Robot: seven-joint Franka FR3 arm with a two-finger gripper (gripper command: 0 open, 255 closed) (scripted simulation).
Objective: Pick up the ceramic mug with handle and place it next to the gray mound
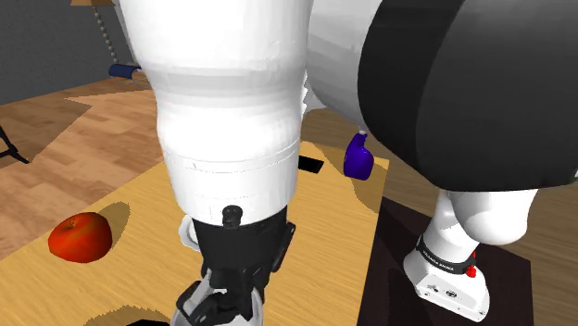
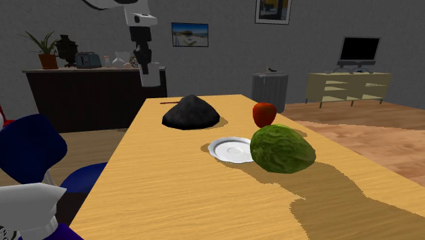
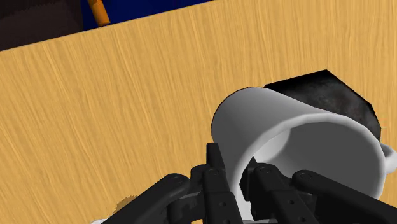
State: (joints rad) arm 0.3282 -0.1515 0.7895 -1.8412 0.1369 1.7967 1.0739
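Observation:
A plain white mug (image 3: 299,143) with a handle (image 3: 389,156) hangs tilted in the air, and my gripper (image 3: 238,170) is shut on its rim, one finger inside and one outside. The dark grey mound (image 3: 331,95) lies on the wooden table just beyond the mug. In the second exterior view my gripper (image 2: 144,63) holds the mug (image 2: 151,75) high over the table's far end, up and to the left of the mound (image 2: 191,112). In the shoulder view the black gripper (image 1: 220,294) sits low, beneath the white arm.
A red apple (image 2: 264,113), a white plate (image 2: 230,150) and a large green lumpy thing (image 2: 282,148) lie on the table (image 2: 177,198) to the right of and nearer than the mound. The apple (image 1: 81,236) is left of the arm. A blue chair (image 2: 30,146) stands beside the table.

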